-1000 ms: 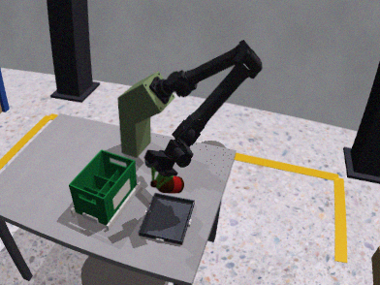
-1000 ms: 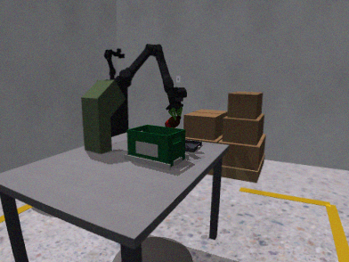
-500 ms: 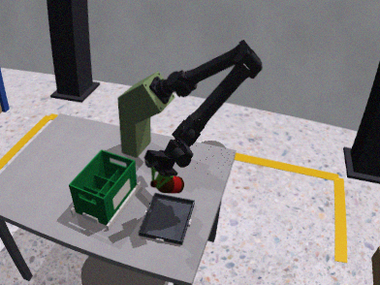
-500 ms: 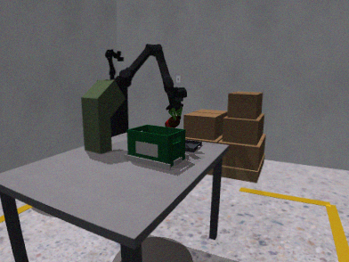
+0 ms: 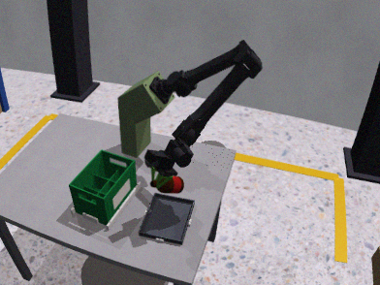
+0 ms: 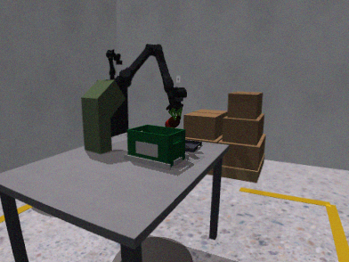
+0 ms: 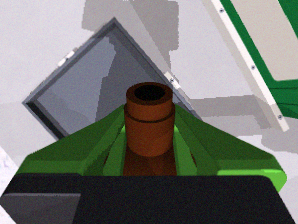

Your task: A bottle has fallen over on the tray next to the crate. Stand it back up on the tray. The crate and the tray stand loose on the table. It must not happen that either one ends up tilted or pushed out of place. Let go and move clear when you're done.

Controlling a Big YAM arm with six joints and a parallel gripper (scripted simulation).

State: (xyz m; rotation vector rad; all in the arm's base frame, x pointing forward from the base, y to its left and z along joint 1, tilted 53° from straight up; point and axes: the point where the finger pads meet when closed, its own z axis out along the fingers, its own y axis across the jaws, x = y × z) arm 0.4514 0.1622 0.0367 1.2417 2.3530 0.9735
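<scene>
My gripper (image 5: pixel 165 181) (image 6: pixel 173 117) (image 7: pixel 149 112) has green fingers and is shut on a red-brown bottle (image 5: pixel 174 183) (image 6: pixel 170 121) (image 7: pixel 149 117). It holds the bottle in the air above the table, just behind the far edge of the dark grey tray (image 5: pixel 167 220) (image 6: pixel 193 145) (image 7: pixel 75 95). In the wrist view the bottle's open neck points up toward the camera. The tray is empty and lies flat next to the green crate (image 5: pixel 102 186) (image 6: pixel 156 143) (image 7: pixel 280 95).
A tall green block (image 5: pixel 138 116) (image 6: pixel 100 113) that bears the arm stands at the back of the table (image 5: pixel 44 155) (image 6: pixel 111 192). Stacked cardboard boxes (image 6: pixel 240 134) stand on the floor beyond the table. Yellow floor tape (image 5: pixel 300 172) runs at the right.
</scene>
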